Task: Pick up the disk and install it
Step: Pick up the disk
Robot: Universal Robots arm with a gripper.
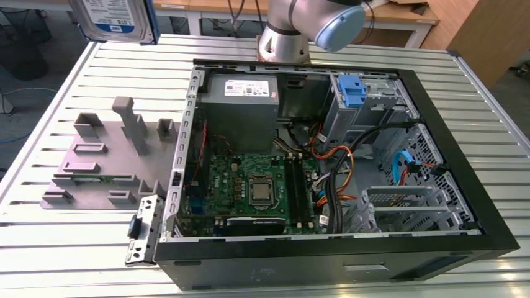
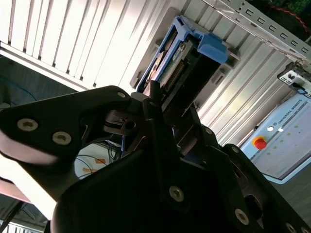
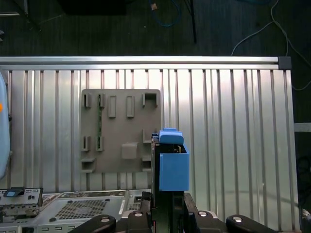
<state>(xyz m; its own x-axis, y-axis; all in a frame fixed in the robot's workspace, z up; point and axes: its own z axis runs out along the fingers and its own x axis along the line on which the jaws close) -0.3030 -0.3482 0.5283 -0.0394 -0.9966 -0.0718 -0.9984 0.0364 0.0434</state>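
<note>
The disk [image 3: 173, 167] sits edge-on in its blue carrier rails, held up in the air over the slatted table. My gripper [image 3: 167, 209] is shut on it from both sides. In the second wrist view the disk [image 2: 177, 68] sticks out past the dark fingers [image 2: 154, 104], its connector edge and blue tab showing. In the exterior view the disk [image 1: 112, 18] hangs high at the exterior view's left, label side visible, well above and apart from the open computer case [image 1: 463, 205].
A grey holder plate [image 1: 99, 161] with upright pegs lies on the table beside the case; the disk hangs near that plate's edge [image 3: 121, 131]. Inside the case are a motherboard [image 1: 248, 183], a grey power supply [image 1: 240, 93], cables and a blue bracket [image 1: 352, 90] in the drive bay.
</note>
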